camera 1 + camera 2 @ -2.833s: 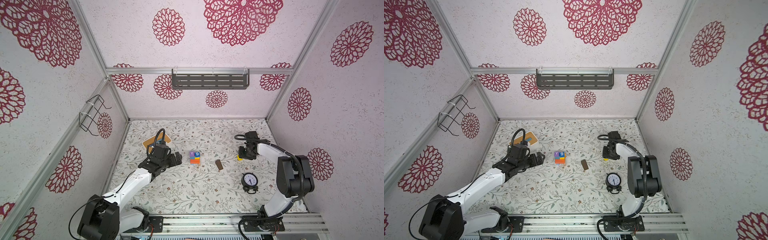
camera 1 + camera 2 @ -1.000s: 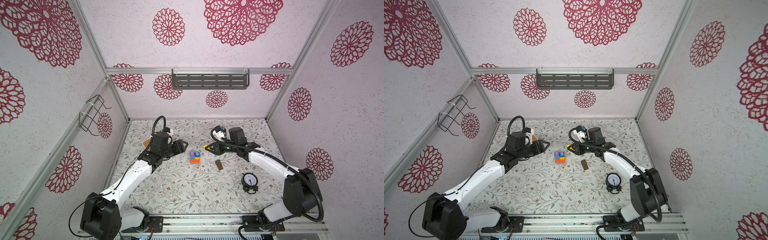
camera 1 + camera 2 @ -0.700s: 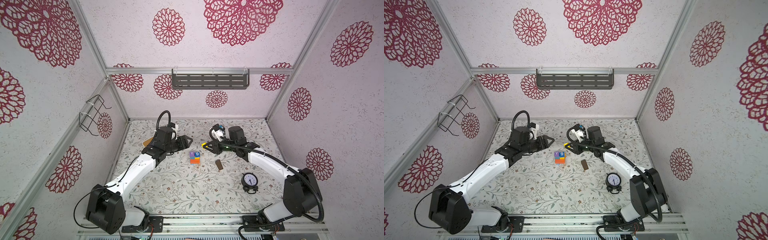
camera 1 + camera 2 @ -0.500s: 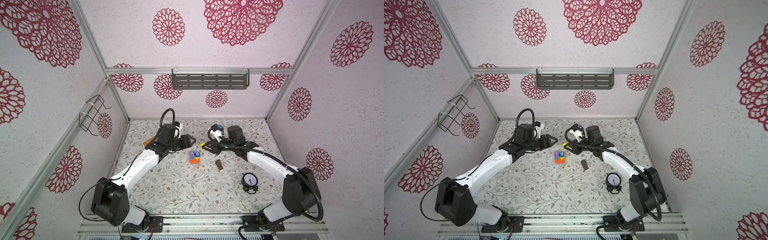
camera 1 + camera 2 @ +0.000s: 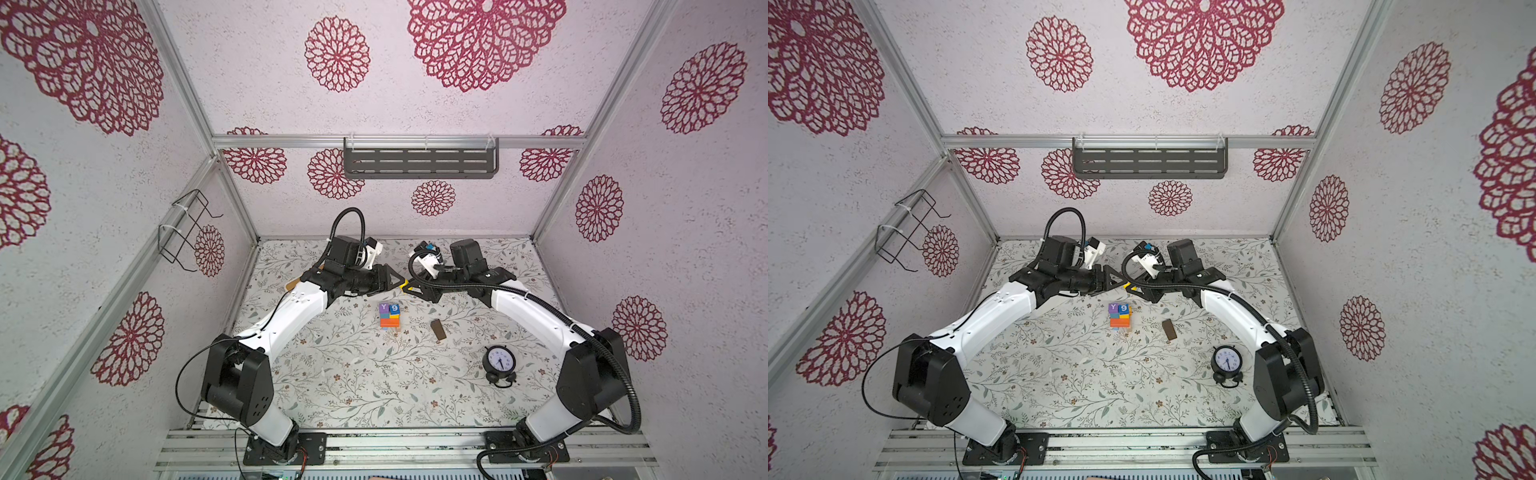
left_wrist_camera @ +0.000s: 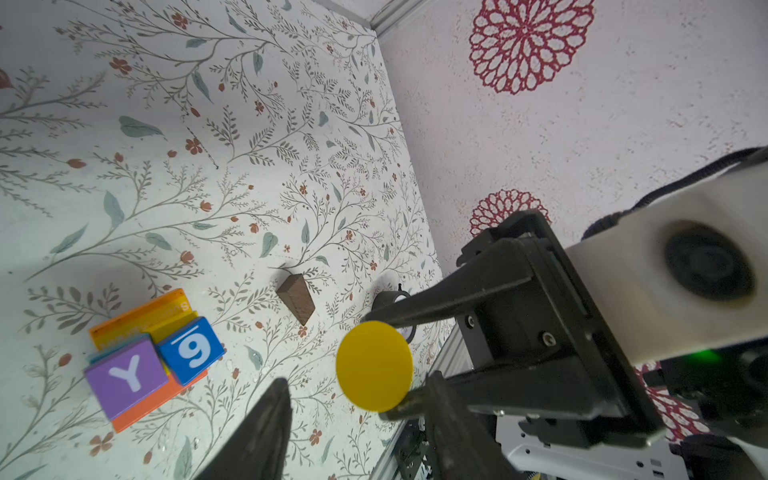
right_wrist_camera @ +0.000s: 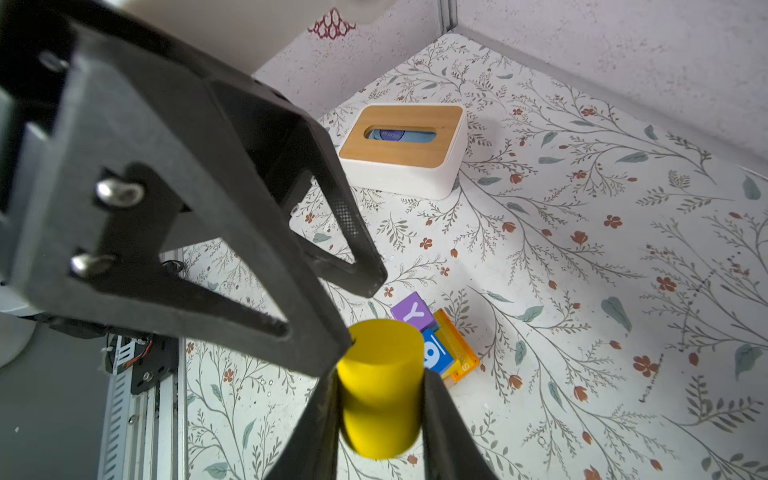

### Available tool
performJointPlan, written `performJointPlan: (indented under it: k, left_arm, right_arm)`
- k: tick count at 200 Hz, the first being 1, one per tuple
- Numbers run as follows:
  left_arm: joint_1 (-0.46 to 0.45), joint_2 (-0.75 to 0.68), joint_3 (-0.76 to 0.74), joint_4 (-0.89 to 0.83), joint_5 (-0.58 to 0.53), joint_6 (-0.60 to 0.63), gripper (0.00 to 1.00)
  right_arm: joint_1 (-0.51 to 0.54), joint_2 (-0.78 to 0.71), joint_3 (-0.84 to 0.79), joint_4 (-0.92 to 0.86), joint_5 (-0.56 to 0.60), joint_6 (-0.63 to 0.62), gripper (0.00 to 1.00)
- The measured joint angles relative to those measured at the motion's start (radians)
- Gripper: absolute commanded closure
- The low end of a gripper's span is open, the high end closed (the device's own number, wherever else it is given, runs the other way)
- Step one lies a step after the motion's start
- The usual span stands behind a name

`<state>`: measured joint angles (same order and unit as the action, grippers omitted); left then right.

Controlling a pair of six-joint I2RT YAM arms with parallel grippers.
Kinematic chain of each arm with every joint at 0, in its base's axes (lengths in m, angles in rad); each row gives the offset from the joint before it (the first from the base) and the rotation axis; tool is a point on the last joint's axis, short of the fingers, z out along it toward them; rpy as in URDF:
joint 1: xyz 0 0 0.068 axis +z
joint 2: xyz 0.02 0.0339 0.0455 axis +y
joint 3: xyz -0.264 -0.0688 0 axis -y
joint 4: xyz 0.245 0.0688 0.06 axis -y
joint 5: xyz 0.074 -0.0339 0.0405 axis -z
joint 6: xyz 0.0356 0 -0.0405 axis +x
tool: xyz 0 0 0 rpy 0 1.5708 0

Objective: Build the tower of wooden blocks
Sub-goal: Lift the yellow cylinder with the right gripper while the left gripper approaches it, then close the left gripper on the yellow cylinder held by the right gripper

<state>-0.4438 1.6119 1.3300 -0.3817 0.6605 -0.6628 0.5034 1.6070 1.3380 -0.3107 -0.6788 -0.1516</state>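
Observation:
The tower [image 5: 390, 316] [image 5: 1120, 316] is a short stack of orange and blue layers, topped by a purple "Y" cube [image 6: 124, 376] and a blue "9" cube [image 6: 192, 349]. Above it, my right gripper [image 5: 409, 286] [image 7: 380, 395] is shut on a yellow cylinder [image 7: 380, 386] [image 6: 374, 365]. My left gripper [image 5: 400, 280] [image 6: 357, 432] faces it tip to tip and stands open. Its fingers [image 7: 332, 345] reach around the cylinder's free end, and one looks to touch the rim. A dark brown bar [image 5: 437, 329] [image 6: 296, 298] lies on the mat right of the tower.
A black alarm clock [image 5: 500, 361] [image 5: 1226, 363] stands front right. A white box with a wooden lid [image 7: 405, 145] sits back left, mostly hidden under the left arm in both top views. A grey shelf [image 5: 420, 163] hangs on the back wall, a wire basket [image 5: 187, 230] on the left wall.
Both arms have lifted and swung inward until their tips meet above the tower. The right gripper brought the yellow cylinder from the right side. The left jaws have narrowed.

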Motion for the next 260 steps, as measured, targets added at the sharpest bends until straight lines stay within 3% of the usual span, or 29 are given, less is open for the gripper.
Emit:
performJointPlan:
  k: [114, 260]
  left_arm:
    - [0.01, 0.056, 0.027, -0.013, 0.074, 0.008, 0.53]
    - [0.013, 0.087, 0.029, 0.003, 0.123, -0.003, 0.61]
  right_arm:
    - [0.001, 0.043, 0.074, -0.112, 0.004, -0.118, 0.83]
    - [0.002, 0.043, 0.073, -0.115, 0.005, -0.136, 0.83]
